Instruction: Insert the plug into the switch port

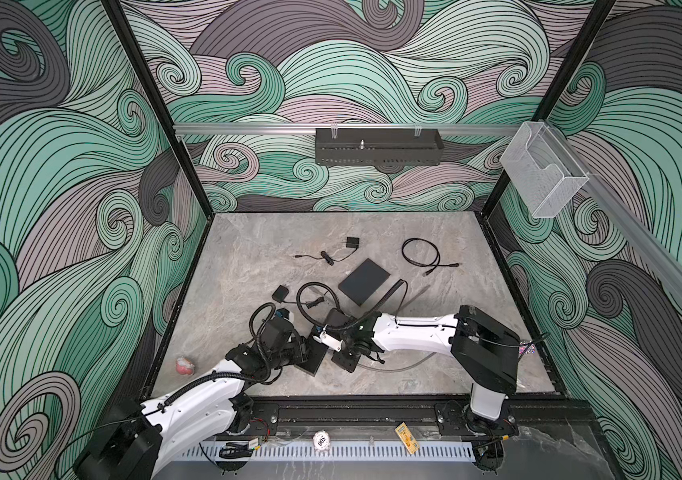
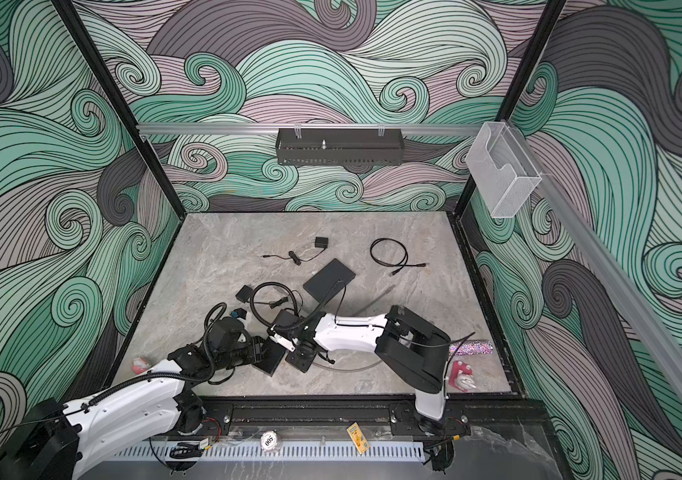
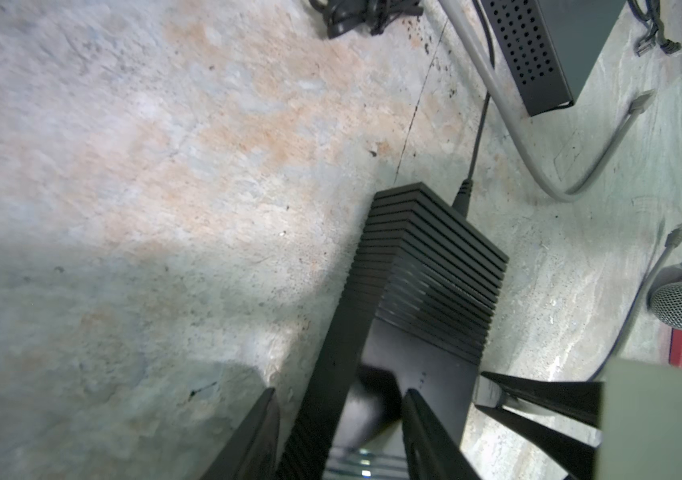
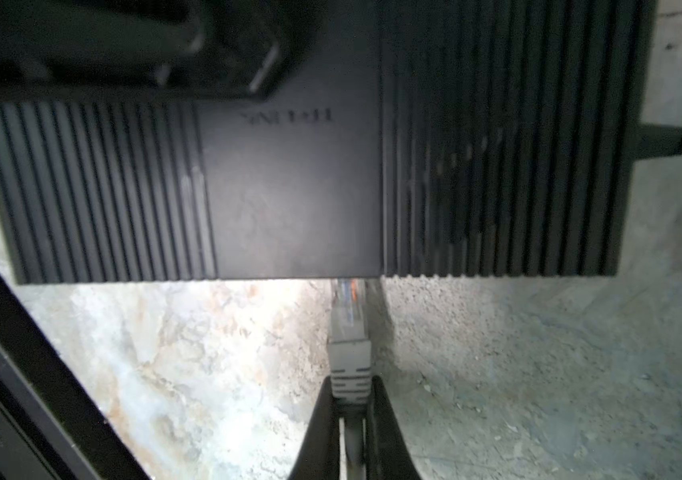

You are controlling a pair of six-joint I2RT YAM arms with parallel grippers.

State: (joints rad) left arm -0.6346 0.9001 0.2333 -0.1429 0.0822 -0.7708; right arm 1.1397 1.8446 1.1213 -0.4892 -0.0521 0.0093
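Right end effector (image 4: 351, 384) clamped on plug (image 4: 347, 320); we judge its tip at the switch (image 4: 289, 187) port; next, a straight push.

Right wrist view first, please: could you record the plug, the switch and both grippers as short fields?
Switch: black, ribbed, on the stone table
Ethernet plug: tip at the switch's edge, most of its body outside
Right gripper: shut on the plug's grey boot
Left gripper: jaws straddle the switch's end; grip unclear
Power lead: plugged into the switch's side
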